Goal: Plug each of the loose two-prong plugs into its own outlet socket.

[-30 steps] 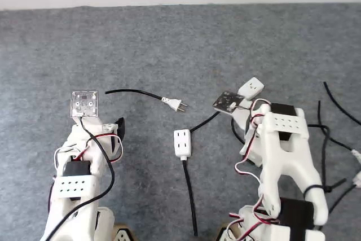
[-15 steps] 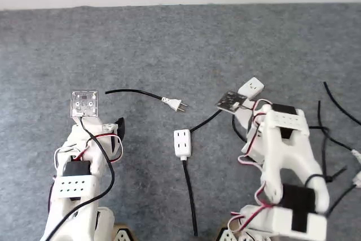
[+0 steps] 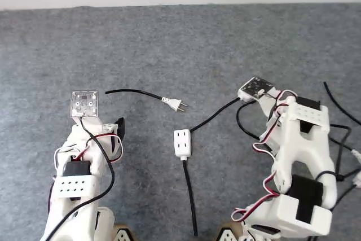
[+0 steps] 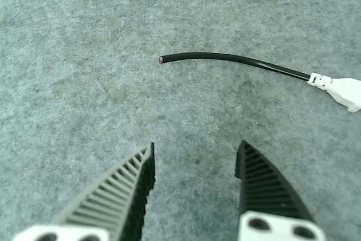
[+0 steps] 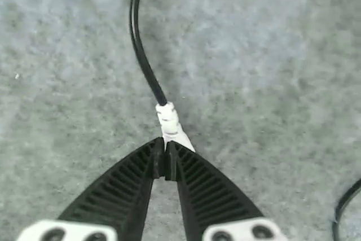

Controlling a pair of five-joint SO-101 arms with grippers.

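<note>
Swings right with right gripper (image 5: 165, 155) clamped on a white plug (image 5: 170, 123), ready to carry toward the outlet socket (image 3: 181, 142). Keeps left gripper (image 4: 197, 148) apart, idle.

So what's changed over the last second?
The right gripper, shut on a white plug, swung to the right and away from the arm bases, dragging the plug's black cable along. The left gripper, the other plug and the outlet strip stayed put.
</note>
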